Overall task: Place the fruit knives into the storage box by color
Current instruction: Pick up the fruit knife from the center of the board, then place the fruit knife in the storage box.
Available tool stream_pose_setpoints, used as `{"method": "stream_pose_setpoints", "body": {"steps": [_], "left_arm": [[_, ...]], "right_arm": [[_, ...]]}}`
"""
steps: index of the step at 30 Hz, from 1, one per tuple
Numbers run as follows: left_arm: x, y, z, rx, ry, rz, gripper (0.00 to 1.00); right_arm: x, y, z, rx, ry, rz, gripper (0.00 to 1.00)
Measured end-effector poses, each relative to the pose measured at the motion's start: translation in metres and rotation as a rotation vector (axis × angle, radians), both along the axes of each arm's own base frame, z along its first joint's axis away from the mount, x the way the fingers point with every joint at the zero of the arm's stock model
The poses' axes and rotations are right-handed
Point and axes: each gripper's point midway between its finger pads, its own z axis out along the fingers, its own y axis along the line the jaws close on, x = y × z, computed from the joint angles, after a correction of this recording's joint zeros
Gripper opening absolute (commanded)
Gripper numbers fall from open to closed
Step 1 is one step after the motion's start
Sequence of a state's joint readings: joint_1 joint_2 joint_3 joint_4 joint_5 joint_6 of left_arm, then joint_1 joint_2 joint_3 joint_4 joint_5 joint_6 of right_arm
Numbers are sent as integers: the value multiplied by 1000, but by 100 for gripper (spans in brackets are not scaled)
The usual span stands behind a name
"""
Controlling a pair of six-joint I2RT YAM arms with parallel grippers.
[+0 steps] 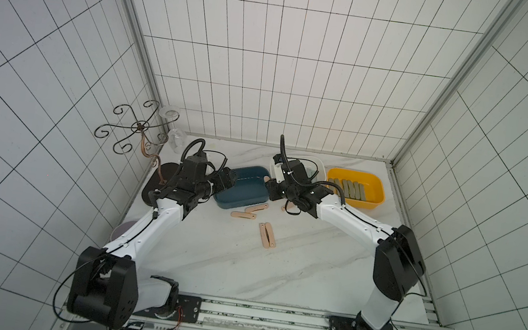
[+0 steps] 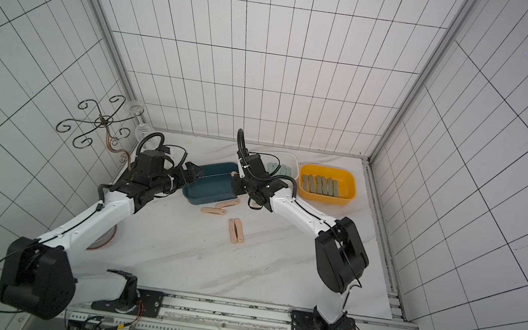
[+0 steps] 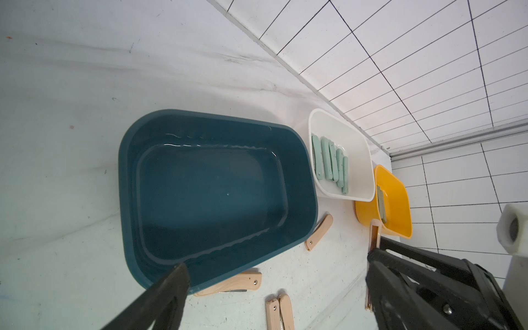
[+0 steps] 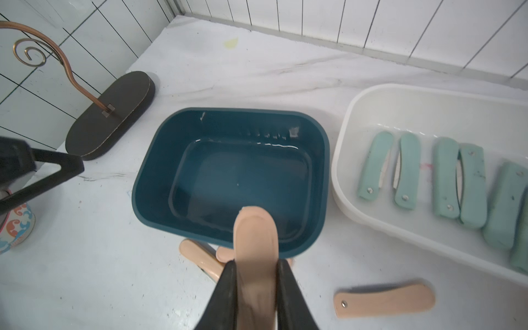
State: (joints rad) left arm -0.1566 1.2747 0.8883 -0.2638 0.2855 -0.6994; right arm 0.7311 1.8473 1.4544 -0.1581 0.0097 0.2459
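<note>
Right gripper point(image 4: 256, 265) pinches a peach-pink knife point(image 4: 255, 234) beside the blue box point(image 4: 151, 183); left gripper point(image 3: 275, 261) gapes wide at its opposite end.

You will find no text, label, brand name, number or sign that can be read in any of these views.
</note>
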Motion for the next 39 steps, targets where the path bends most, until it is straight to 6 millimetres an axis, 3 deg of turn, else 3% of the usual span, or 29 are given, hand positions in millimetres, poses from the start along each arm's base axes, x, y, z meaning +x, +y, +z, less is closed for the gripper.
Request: {"method": "stream_pose_setpoints", "body": {"steps": [4,11,17,24,33,39], "left_arm": [[6,6,-3,1,6,16,97],[7,6,-2,-3,2,16,97],[7,5,-2,-8,2,7,97],[6,3,-1,-12,2,-3,97],[8,2,6,-11,-15,-11,97],[8,1,6,-13,-16,-13,97]], "right_arm": [[25,18,-13,7,-9,-2,22],[50,35,-55,-28,3,4,22],[66,46,-72,-51,-15,12,23],[77,51,-86,-74,-31,12,23],[85,45,-119,-127,-12,6,26],[87,46,-124,-140,-13,9,43]]}}
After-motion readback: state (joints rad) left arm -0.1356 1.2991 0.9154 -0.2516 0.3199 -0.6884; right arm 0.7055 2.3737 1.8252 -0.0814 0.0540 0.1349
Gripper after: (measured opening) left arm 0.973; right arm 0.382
